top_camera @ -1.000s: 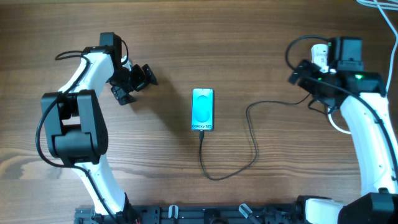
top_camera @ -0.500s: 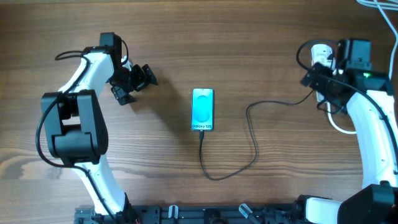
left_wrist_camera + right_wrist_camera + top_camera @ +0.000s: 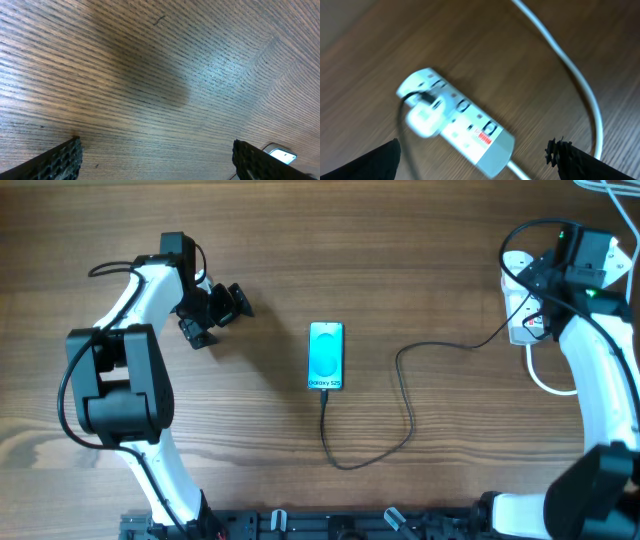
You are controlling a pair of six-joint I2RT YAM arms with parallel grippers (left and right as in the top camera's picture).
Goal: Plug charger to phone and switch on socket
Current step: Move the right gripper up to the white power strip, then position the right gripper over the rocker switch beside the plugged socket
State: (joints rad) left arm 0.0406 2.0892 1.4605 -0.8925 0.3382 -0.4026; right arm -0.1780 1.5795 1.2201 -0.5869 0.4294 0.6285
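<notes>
The phone [image 3: 325, 356] lies face up mid-table, its screen teal with a white band at the near end; one corner of it [image 3: 281, 155] shows in the left wrist view. The charger [image 3: 408, 408], a thin black cable, meets the phone's near end, loops toward the front and runs right to the socket [image 3: 517, 308]. The socket [image 3: 465, 125] is a white strip with red markings and a white plug [image 3: 425, 117] in it. My right gripper [image 3: 535, 290] [image 3: 475, 150] hangs open above the socket. My left gripper [image 3: 222, 318] [image 3: 156, 147] is open over bare wood left of the phone.
A thicker white cable [image 3: 580, 85] [image 3: 545, 385] leaves the socket's end and curves across the wood; overhead it arcs beside the right arm. The table runs on to the right beyond the socket. A black rail [image 3: 330, 525] runs along the front edge.
My right arm has swung right and toward the back, uncovering more of the socket. The left arm, phone and charger have not moved.
</notes>
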